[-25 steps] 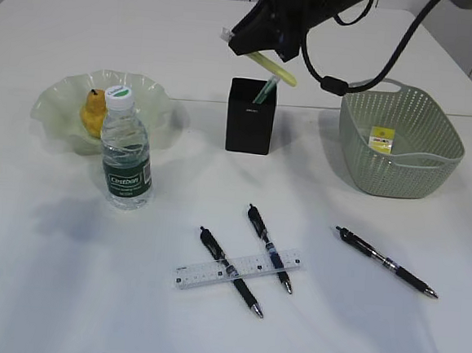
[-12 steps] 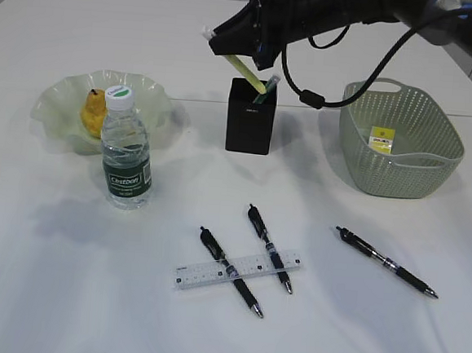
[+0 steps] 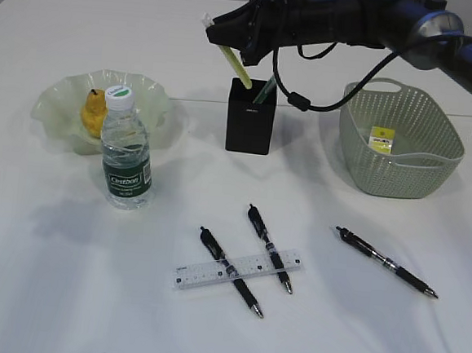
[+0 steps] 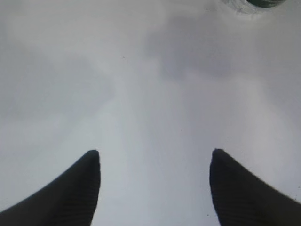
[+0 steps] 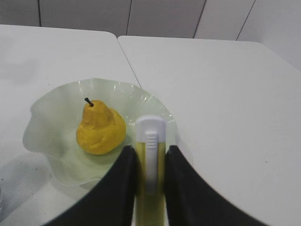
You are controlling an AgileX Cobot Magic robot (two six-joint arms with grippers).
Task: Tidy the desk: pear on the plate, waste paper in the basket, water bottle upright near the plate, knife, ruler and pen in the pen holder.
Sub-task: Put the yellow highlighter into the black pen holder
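- Gripping the yellow-green knife [image 3: 235, 64] in the right tool [image 3: 222, 35], slim handle pinched between both fingers, white slider end uppermost.
- Hanging just above the black pen holder [image 3: 250, 117], long axis tilted, lower tip angling down-right toward the open mouth.
- Needs straightening, then a drop straight down.
- Resting wide open and empty at the counter [image 3: 63, 294] edge: left tool [image 4: 155, 188], far from the holder.

Exterior slants down; right wrist shares its plate [image 3: 61, 114]
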